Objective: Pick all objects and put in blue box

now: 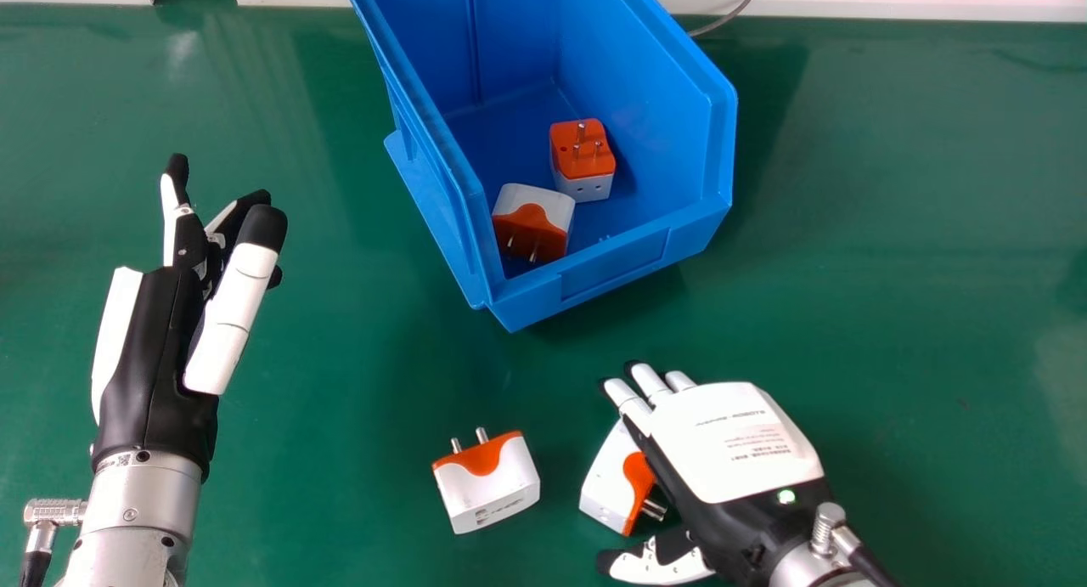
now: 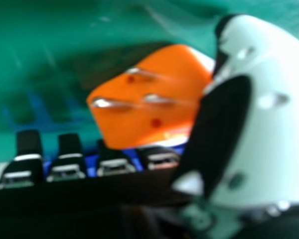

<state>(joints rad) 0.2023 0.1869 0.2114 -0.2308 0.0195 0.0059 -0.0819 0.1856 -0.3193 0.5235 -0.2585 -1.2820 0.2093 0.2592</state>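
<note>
1. The table [image 1: 340, 493], glossy green, is overhung by the right hand [image 1: 747, 443], its fingers loosely extended beside a white-and-orange adapter [image 1: 605, 485].
2. A second adapter [image 1: 492, 489] is set between the hands.
3. The left hand [image 1: 153, 358] is held released.
4. Two more adapters [image 1: 586, 158] are contained in the blue box [image 1: 611, 268].
5. The far edge is bordered by white panels [image 1: 934, 8] and a grey cable [image 1: 726, 18].

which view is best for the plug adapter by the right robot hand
The right hand view: it faces the orange side of the plug adapter and shows three metal pins. The head view shows its white body and some orange, with the right robot hand covering part of it.
</note>
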